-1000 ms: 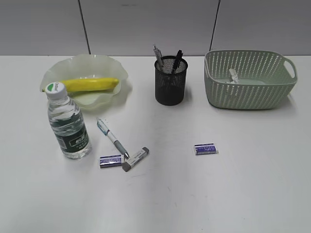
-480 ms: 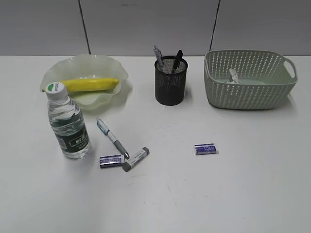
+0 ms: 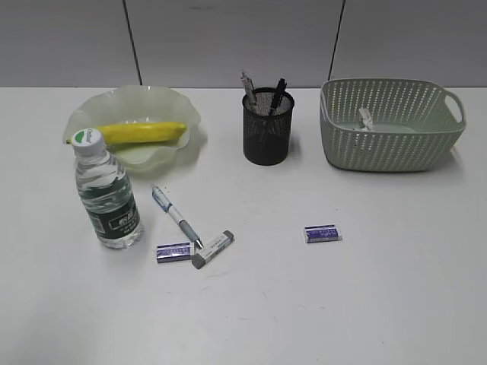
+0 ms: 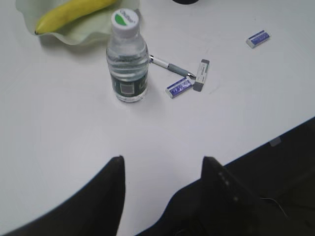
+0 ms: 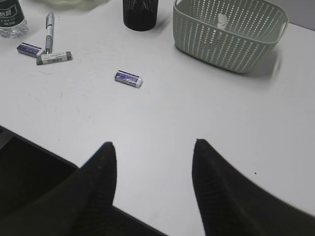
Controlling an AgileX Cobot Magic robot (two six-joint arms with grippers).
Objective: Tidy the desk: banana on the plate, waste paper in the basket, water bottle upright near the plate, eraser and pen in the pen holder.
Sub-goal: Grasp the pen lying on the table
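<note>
- Banana (image 3: 141, 132) lies lengthwise in the pale green scalloped plate (image 3: 181, 109) at the rear left of the white worktop (image 3: 365, 304).
- Water bottle (image 3: 107, 192) stands upright, white cap on, just in front of the plate and near it, not touching.
- Waste paper (image 3: 366, 119), a small white wad, rests inside the sage-green perforated basket (image 3: 392, 144) at the rear right.
- Pen holder (image 3: 267, 128), black mesh, stands between plate and basket; 2 pens stick out of its top.
- 1 loose pen (image 3: 176, 215) lies on the worktop right of the bottle, tip toward the front.
- 3 erasers lie outside the holder: purple-sleeved eraser (image 3: 173, 252) and a grey-ended eraser (image 3: 212, 249) both at the pen tip; whether they touch it cannot be told. A second purple eraser (image 3: 323, 233) lies well apart, toward the middle right.
- Left gripper (image 4: 162, 169): jaws apart, empty, hanging over the front edge of the worktop, well short of the bottle.
- Right gripper (image 5: 153, 157): jaws apart, empty, over the front edge, the second purple eraser ahead of it.
</note>
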